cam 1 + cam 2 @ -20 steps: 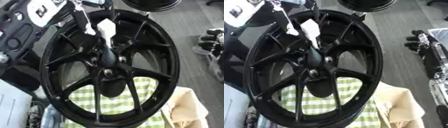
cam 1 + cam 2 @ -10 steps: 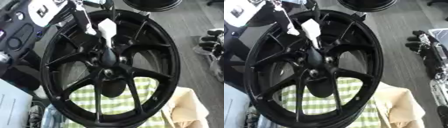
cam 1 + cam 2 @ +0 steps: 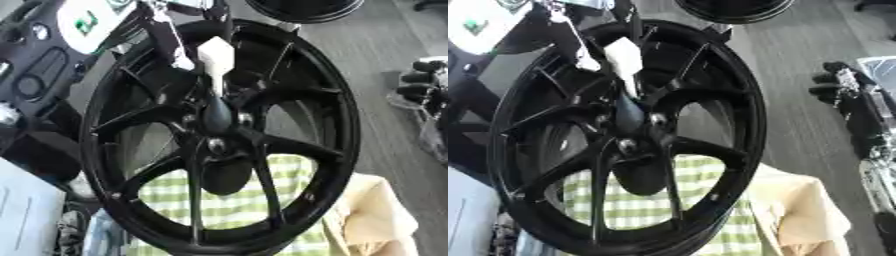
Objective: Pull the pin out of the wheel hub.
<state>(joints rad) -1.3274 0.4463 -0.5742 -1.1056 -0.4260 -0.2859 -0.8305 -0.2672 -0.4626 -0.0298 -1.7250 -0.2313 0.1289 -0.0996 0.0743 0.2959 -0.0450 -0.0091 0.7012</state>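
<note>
The pin (image 3: 215, 60), pale-topped over a dark stem, stands at the centre of the black wheel hub (image 3: 219, 131), so we judge it not yet out. We see our left hand (image 3: 179, 37) right by its top, but cannot tell whether the fingers have closed. Our right hand (image 3: 426, 82) rests idle with curled fingers at the right edge. Green checked cloth (image 3: 229, 207) shows behind the spokes.

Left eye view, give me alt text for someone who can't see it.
A large black spoked wheel stands tilted, filling the view, with a dark pin topped by a white block rising from its hub. Green-and-white checked cloth shows through the lower spokes. A black robot hand rests at the right edge.
</note>
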